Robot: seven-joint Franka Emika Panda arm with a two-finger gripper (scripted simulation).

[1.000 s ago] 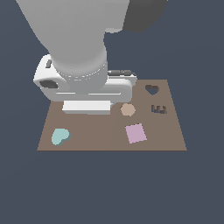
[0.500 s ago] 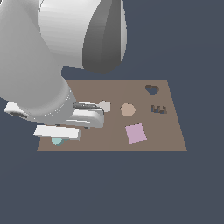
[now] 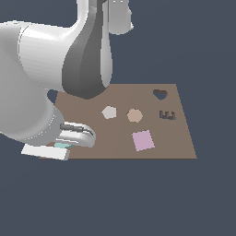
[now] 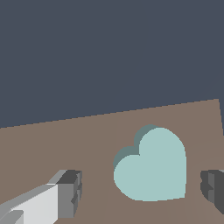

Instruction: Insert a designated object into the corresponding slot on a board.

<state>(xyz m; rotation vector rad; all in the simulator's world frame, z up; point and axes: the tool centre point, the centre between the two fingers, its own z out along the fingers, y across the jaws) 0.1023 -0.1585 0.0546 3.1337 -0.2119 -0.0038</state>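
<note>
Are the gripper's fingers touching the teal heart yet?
Apart. The wrist view shows bare brown board between the heart and each finger.

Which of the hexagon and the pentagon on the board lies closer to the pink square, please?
The tan hexagon; the grey pentagon sits farther from the pink square.

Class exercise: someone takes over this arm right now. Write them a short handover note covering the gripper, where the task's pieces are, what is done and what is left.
Gripper: open, fingers either side of the teal heart, not closed on it.
Teal heart: flat on the board, near the corner at the exterior view's left, mostly hidden there by the arm.
Heart slot: empty, at the far corner on the exterior view's right, beside the E-shaped cutout.
Done: arm positioned over the heart.
Left: grasp, lift, carry to the slot, insert.
</note>
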